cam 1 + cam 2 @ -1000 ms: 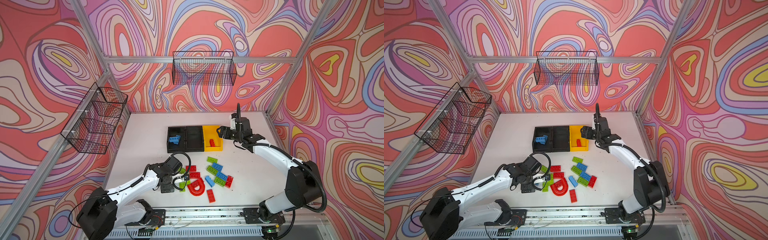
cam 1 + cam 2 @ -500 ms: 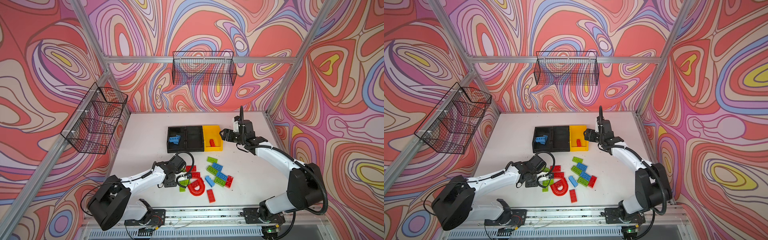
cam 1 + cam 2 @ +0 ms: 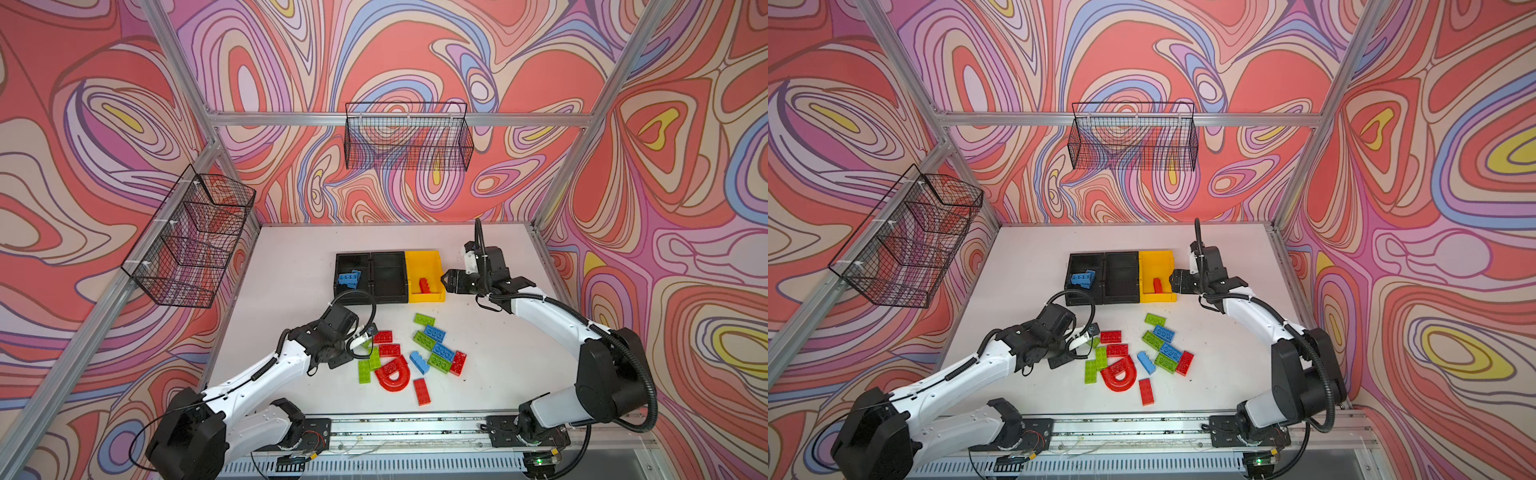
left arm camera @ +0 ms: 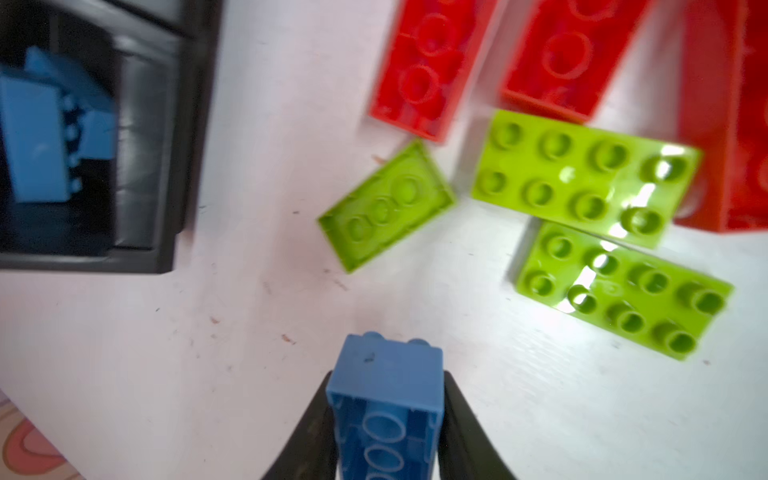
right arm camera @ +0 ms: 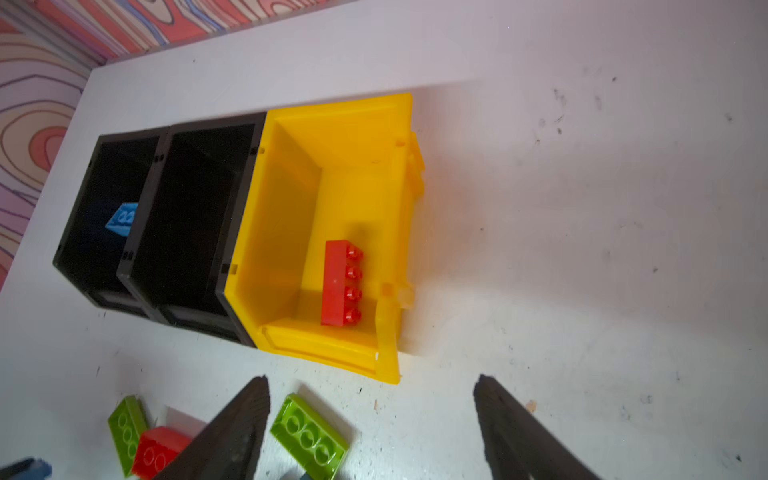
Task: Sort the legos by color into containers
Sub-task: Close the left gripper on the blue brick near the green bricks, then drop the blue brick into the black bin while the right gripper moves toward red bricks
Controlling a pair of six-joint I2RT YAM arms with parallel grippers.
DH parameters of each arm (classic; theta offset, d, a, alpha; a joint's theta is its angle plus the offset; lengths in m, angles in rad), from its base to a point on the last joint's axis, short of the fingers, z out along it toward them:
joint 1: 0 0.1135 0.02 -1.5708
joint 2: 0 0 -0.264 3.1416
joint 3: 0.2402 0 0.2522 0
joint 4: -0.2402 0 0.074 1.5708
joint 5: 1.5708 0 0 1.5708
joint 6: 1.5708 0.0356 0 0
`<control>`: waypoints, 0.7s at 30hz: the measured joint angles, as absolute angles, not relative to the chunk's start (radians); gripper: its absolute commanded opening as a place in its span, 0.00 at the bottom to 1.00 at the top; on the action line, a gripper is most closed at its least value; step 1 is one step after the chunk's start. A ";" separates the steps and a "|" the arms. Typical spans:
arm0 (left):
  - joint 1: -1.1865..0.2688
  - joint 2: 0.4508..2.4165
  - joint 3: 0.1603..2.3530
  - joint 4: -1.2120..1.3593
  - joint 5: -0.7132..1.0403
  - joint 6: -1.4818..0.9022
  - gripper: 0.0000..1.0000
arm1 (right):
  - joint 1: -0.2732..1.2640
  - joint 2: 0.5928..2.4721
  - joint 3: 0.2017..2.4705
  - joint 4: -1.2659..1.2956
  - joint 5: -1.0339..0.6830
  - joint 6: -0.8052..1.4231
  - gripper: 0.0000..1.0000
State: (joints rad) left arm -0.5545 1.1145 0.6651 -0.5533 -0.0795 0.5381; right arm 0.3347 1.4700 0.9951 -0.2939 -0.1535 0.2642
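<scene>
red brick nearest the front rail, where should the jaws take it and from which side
Best from straight above, jaws closing across the two long sides of the red brick, near its middle. It lies flat, with bare table along both long sides; the red arch sits close by its far end, so stay mid-length.

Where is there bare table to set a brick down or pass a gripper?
Free: the table behind the three bins to the back wall, and the strip left of the left black bin. Crowded: the loose bricks before the bins, where the left gripper holds a blue brick.
</scene>
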 measured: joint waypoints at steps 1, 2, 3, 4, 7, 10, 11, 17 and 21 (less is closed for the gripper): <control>-0.529 1.119 0.694 -0.546 -0.075 0.509 0.29 | 0.355 1.463 0.996 -0.307 -0.153 0.245 0.82; -0.501 1.131 0.736 -0.542 -0.075 0.471 0.29 | 0.379 1.458 0.998 -0.319 -0.153 0.224 0.82; -0.481 1.151 0.785 -0.533 -0.079 0.432 0.29 | 0.404 1.457 1.001 -0.331 -0.152 0.207 0.81; -0.471 1.177 0.828 -0.526 -0.086 0.401 0.29 | 0.428 1.457 1.004 -0.341 -0.150 0.193 0.81; -0.454 1.300 0.977 -0.488 -0.117 0.287 0.33 | 0.497 1.464 1.015 -0.376 -0.147 0.161 0.81; -0.437 1.443 1.103 -0.464 -0.142 0.177 0.33 | 0.541 1.479 1.019 -0.392 -0.146 0.146 0.81; -0.428 1.496 1.146 -0.464 -0.150 0.139 0.33 | 0.549 1.483 1.021 -0.401 -0.146 0.144 0.82; -0.372 1.750 1.338 -0.471 -0.164 -0.025 0.47 | 0.574 1.487 1.045 -0.440 -0.141 0.140 0.81; -0.368 1.831 1.399 -0.476 -0.182 -0.076 0.69 | 0.620 1.495 1.072 -0.485 -0.110 0.126 0.81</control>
State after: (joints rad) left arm -0.3683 1.8305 1.3994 -0.4759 -0.1818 -0.0757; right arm 0.6201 1.4952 1.0721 -0.4847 -0.1097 0.1265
